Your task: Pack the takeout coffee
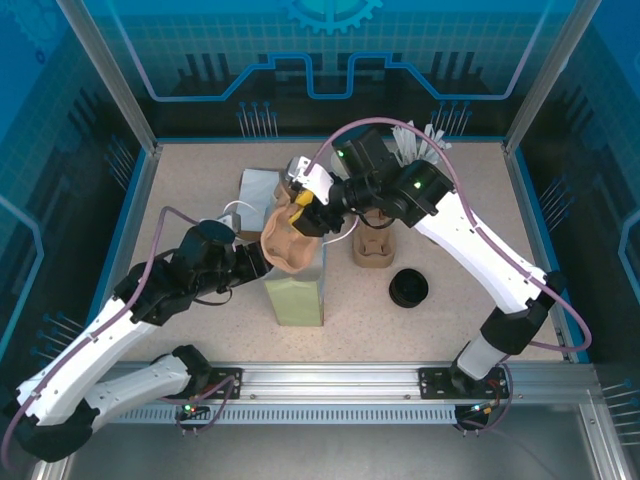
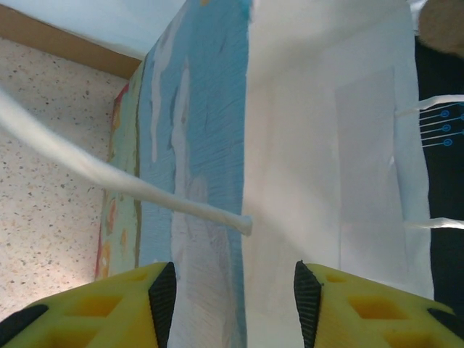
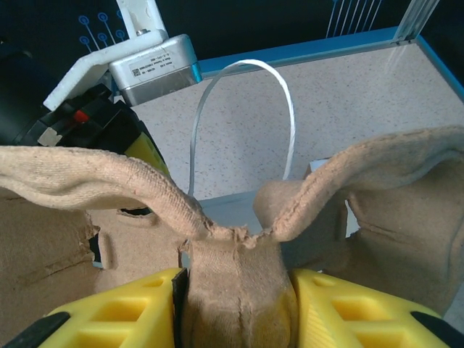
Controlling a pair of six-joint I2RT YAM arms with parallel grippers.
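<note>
- Takeout coffee: I cannot tell where it sits; it may be hidden by the carrier or inside the bag.
- Right pincer: clamped on the carrier's middle ridge, apparently to lower it into the bag.
- Left pincer: fingers apart, astride the bag's rim, probably to steady it.

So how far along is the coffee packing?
Done: the paper bag is set out. In hand: the right tool grips a brown pulp carrier above it; the left tool is at the bag's side. Left: carrier and coffee go in; black lid lies loose.
</note>
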